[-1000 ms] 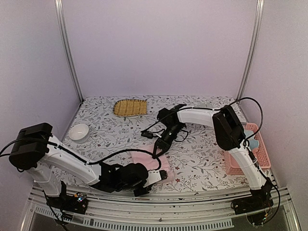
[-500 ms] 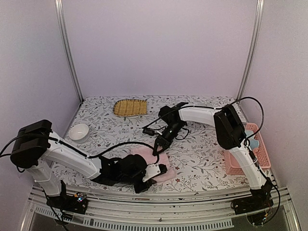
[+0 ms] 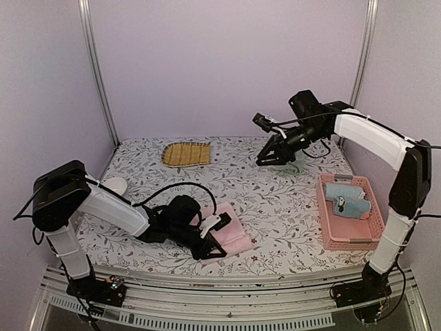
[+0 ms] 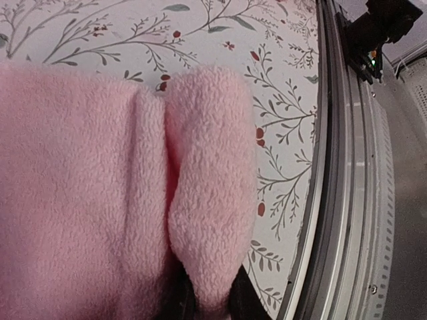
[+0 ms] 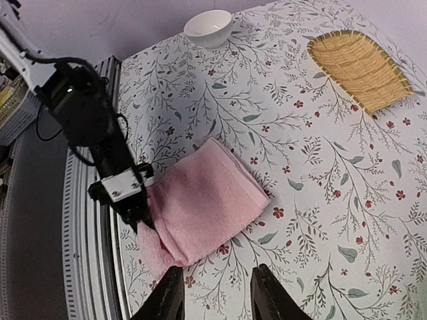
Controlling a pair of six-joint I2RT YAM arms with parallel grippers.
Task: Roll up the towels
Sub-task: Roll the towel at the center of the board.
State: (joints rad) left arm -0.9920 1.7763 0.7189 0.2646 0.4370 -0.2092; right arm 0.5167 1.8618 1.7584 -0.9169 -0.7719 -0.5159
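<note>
Half-started roll at best: clamps turned-over near corner of pink towel (image 3: 234, 231) in left gripper (image 3: 209, 243) by table (image 3: 289, 207) front edge, with right gripper (image 5: 212, 293) aloft, apart, empty; risks skewed, loosening roll.

The pink towel (image 4: 100, 200) runs off the left wrist view's left and bottom edges. Its raised fold buries the left gripper (image 4: 210, 303) except two dark fingertips (image 4: 245, 307). Left of that towel, from above, the left arm (image 3: 117, 210) hides part of a white bowl (image 3: 116, 183). Far right of it, the rolled towels (image 3: 344, 200) in the basket (image 3: 348, 236) are too small to count. The right gripper (image 5: 213, 297) has its fingers (image 5: 267, 297) cut off by the bottom edge.
</note>
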